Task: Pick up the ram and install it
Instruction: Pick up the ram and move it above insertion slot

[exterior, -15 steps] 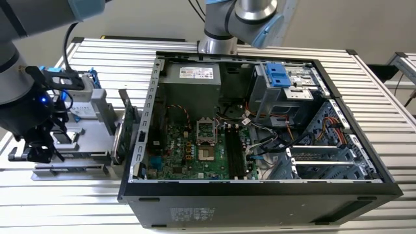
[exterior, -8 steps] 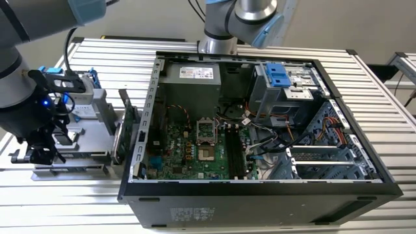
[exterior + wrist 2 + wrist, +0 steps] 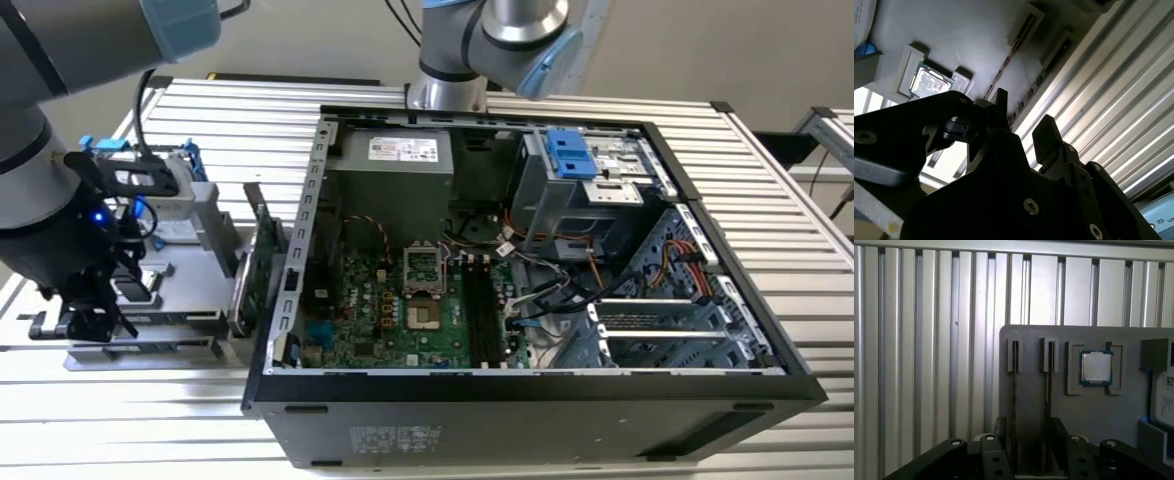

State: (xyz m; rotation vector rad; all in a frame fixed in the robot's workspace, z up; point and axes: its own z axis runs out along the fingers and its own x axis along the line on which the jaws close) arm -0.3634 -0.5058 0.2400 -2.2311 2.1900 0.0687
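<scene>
Two ram sticks stand on edge in narrow slots of a grey parts tray (image 3: pixel 1029 340); in the first wrist view one ram (image 3: pixel 1015 390) runs beside the other (image 3: pixel 1048 375). In the second wrist view they show as thin brown lines (image 3: pixel 1009 57). My gripper (image 3: pixel 1029 432) (image 3: pixel 1024 120) hovers just above that tray, open, its two black fingers (image 3: pixel 999 426) spread so both sticks lie in line with the gap. It touches nothing. In the exterior view the gripper (image 3: pixel 83 318) hangs over the tray at the exterior view's left, outside the computer case.
A square silver processor (image 3: pixel 1096 367) (image 3: pixel 929 82) sits in a tray pocket beside the sticks. The open computer case (image 3: pixel 747 385) lies to the exterior view's right, its motherboard memory slots (image 3: pixel 483 310) exposed. A green expansion card (image 3: pixel 256 262) stands between tray and case. Ribbed aluminium table (image 3: pixel 134 420) surrounds everything.
</scene>
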